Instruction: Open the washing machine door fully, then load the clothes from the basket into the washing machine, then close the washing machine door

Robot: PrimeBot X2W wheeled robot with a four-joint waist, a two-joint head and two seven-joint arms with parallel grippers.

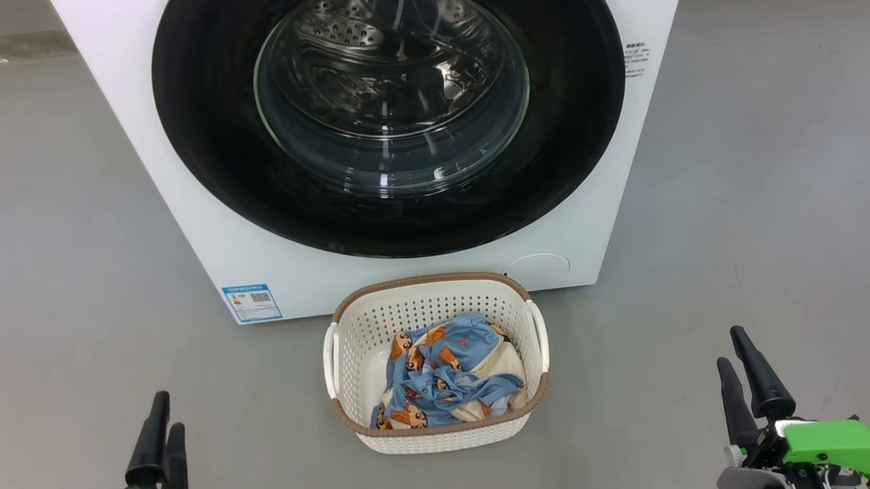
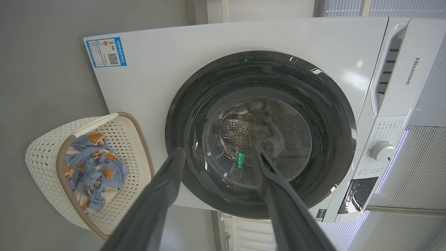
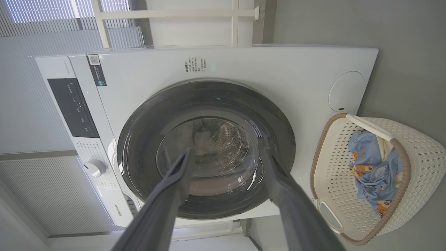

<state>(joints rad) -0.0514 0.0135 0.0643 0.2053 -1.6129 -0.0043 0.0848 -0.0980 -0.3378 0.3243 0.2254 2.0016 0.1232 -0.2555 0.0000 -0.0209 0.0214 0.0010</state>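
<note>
Left tool point(image 1: 167, 413): fingers apart, nothing between them, low at the left of the head view. Right tool point(image 1: 729, 346): fingers likewise apart and empty, low at the right. We note both tools are well apart from the basket and the machine, with their fingers pointing toward the washer front.

Between the two tools, further forward, the basket point(image 1: 442, 436) stands on the grey floor point(image 1: 60, 286), just in front of the washing machine point(image 1: 188, 231) and below its door. The clothes point(image 1: 447, 374) lie bunched inside the basket, blue with orange-brown faces and some cream fabric showing.

The washing machine door point(image 1: 207, 137) is shut against the front; we see the steel drum through its glass.

Writing:
- The blue label sticker point(image 1: 252, 302) at the lower front corner carries a QR code; its text is too small for us to read.
- The brand name point(image 2: 412, 71) on the top panel reads "Hisense".
- A small block of print point(image 1: 636, 58) sits beside the door, not legible.
- The dark control panel point(image 3: 73, 108) has markings, unreadable, and a white dial point(image 2: 382, 151) sits near it.
- A round flap point(image 1: 538, 264) sits low on the front, unmarked.
</note>
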